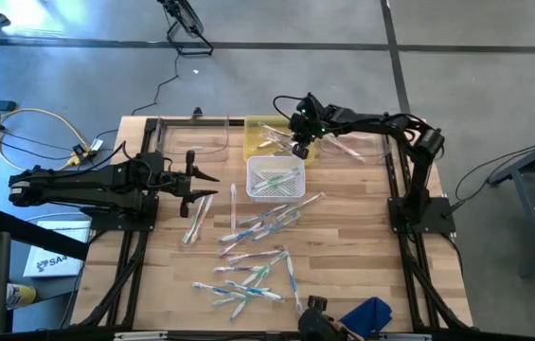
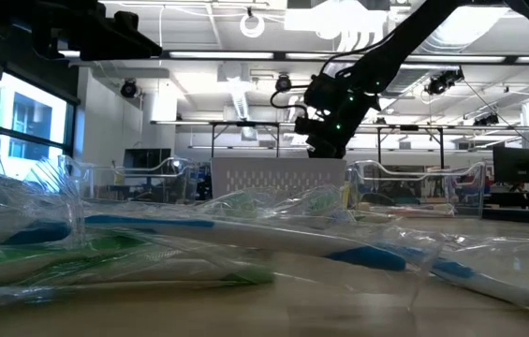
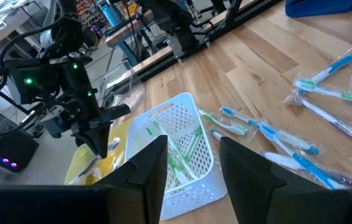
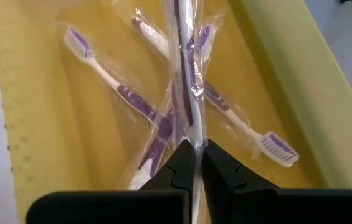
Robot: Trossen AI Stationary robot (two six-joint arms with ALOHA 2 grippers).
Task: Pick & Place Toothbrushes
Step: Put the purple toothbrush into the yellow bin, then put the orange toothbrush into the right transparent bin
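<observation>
1. Nearest the front edge of the table (image 1: 343,275), at about 6 o'clock from its centre, lie the loose toothbrushes (image 1: 253,256), scattered in clear wrappers, some overlapping; a blue cloth (image 1: 366,313) sits at roughly 5 o'clock.
2. At 9 o'clock the left gripper (image 1: 205,180) hovers over the boards beside the pile, fingers spread apart with nothing between them.
3. At the centre stands the white basket (image 1: 276,178), with green-accented brushes already inside.
4. Farther back, at about 12 o'clock, the yellow bin (image 1: 267,135) holds purple-accented brushes. The right gripper (image 4: 194,152) hangs over it, fingers clenched on a wrapped purple toothbrush (image 4: 185,81), pinching it at one end of its wrapper.
5. Handling, as a judgement: each brush is light and the handle is stiff, but the crinkly film looks slippery and may slide or twist. A pinch across the handle's middle, not on loose film, should hold best.
</observation>
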